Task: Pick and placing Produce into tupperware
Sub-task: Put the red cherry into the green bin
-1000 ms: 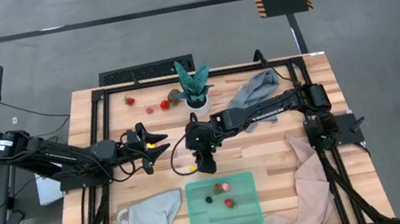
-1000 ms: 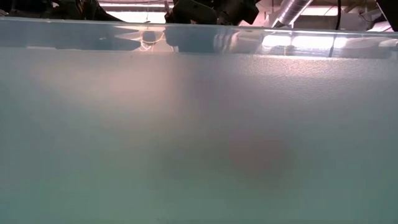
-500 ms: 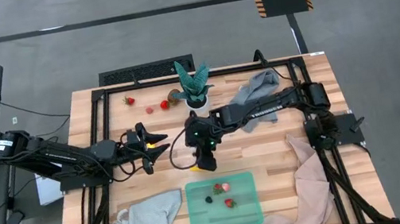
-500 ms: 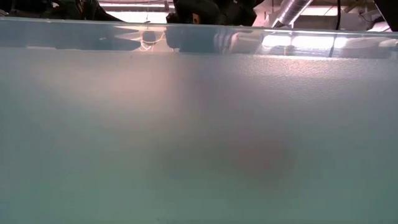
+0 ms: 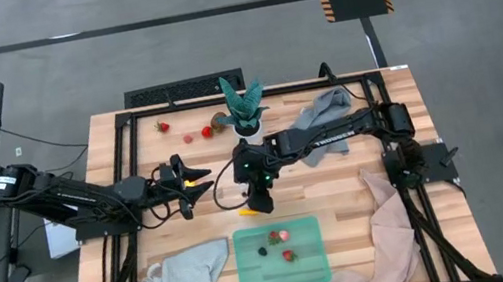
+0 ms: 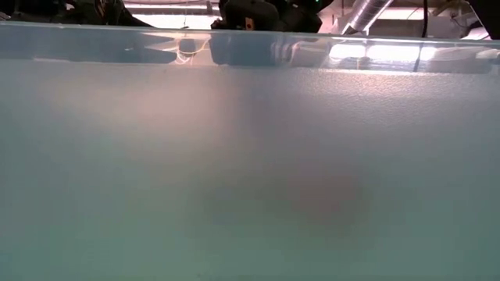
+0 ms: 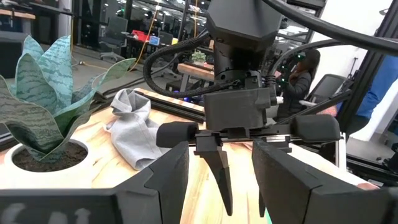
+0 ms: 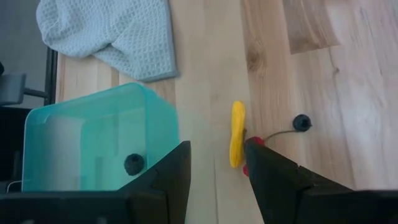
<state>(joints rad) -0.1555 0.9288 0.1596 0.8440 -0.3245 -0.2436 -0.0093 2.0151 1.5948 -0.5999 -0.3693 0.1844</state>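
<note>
My right gripper [image 5: 259,202] points down near the table's middle, open, just far of the mint-green tupperware [image 5: 282,255]. In its wrist view the yellow banana [image 8: 237,134] lies on the wood below the gap between the fingers, close to one of them, with a small red piece [image 8: 248,167] beside it. Two strawberries [image 5: 283,245] and a dark berry [image 8: 133,163] lie in the tupperware. My left gripper [image 5: 200,185] waits open, left of the right one and facing it [image 7: 241,190]. More strawberries [image 5: 162,127] and a brown piece [image 5: 217,121] lie near the far edge.
A potted plant [image 5: 245,110] stands just far of the right gripper. Grey cloths lie at the near left [image 5: 187,278] and the far right [image 5: 323,109], and a pinkish-beige one at the right edge [image 5: 382,232]. The tupperware's wall [image 6: 250,156] fills the low view. A dark round piece [image 8: 301,122] lies near the banana.
My right gripper has shifted slightly toward the table's far edge while staying above the banana. Nothing else has moved.
</note>
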